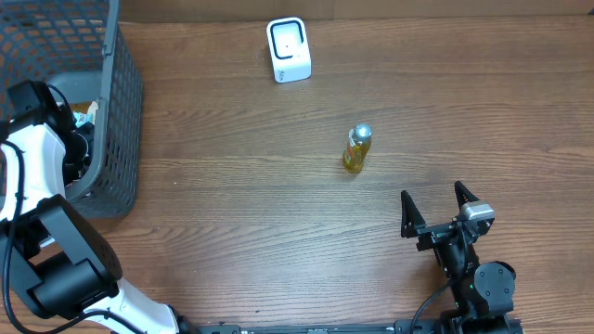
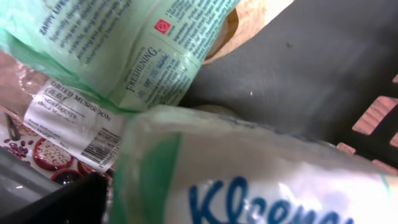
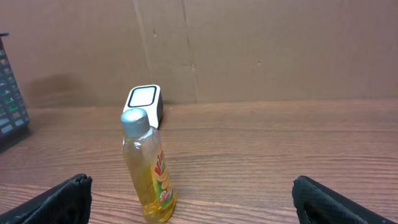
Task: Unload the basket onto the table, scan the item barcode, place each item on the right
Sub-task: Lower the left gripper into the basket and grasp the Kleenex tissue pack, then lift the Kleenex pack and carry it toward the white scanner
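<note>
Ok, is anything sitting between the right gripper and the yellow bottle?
No. In the overhead view, only bare wooden table separates the open right gripper from the upright yellow bottle.

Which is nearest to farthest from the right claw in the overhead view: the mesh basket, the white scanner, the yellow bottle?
1. yellow bottle, just ahead-left of the right claw
2. white scanner, at the far edge
3. mesh basket, far left
</note>
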{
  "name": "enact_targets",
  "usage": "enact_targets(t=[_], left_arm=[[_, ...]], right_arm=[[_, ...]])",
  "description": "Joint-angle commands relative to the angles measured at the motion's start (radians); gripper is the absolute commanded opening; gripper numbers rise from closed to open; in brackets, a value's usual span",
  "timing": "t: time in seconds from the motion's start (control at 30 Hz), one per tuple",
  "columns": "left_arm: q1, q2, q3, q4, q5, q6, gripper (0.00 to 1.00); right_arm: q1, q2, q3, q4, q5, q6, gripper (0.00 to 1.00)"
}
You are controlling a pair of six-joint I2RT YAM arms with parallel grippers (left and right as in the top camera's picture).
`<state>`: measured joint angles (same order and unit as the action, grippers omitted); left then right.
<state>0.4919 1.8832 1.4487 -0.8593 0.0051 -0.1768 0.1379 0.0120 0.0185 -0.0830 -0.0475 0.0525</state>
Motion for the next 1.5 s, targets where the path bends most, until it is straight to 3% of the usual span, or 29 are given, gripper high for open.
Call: enact_targets(t=[0.0,0.17,0.4,0.77,1.07,1.47], left_arm=[[-0.004,-0.006,-0.017,-0.005,0.023,0.012,0.69],[-0.003,-0.006,-0.009,-0.005,0.033,0.013,0.57],[0.000,-0.008,0.118,-0.095,0.064,0.013,0.50],[-0.004,-0.010,0.661,-0.402,0.087,0.013,0.43],[-0.038,-0.027,1.077,-0.638,0.339,0.012,0.44],[-0.271,-0.071,1.141,-0.786,0.319,0.012,0.43]], right_arm=[[-0.004,-0.009,-0.011,0.002,0.005,-0.002,1.00],[-0.004,-0.009,-0.011,0.002,0.005,-0.002,1.00],[-0.004,-0.009,-0.011,0.002,0.005,-0.002,1.00],[-0.004,-0.009,-0.011,0.002,0.005,-0.002,1.00],[-0.004,-0.009,-0.011,0.002,0.005,-0.002,1.00],[-0.004,-0.009,-0.011,0.002,0.005,-0.002,1.00]])
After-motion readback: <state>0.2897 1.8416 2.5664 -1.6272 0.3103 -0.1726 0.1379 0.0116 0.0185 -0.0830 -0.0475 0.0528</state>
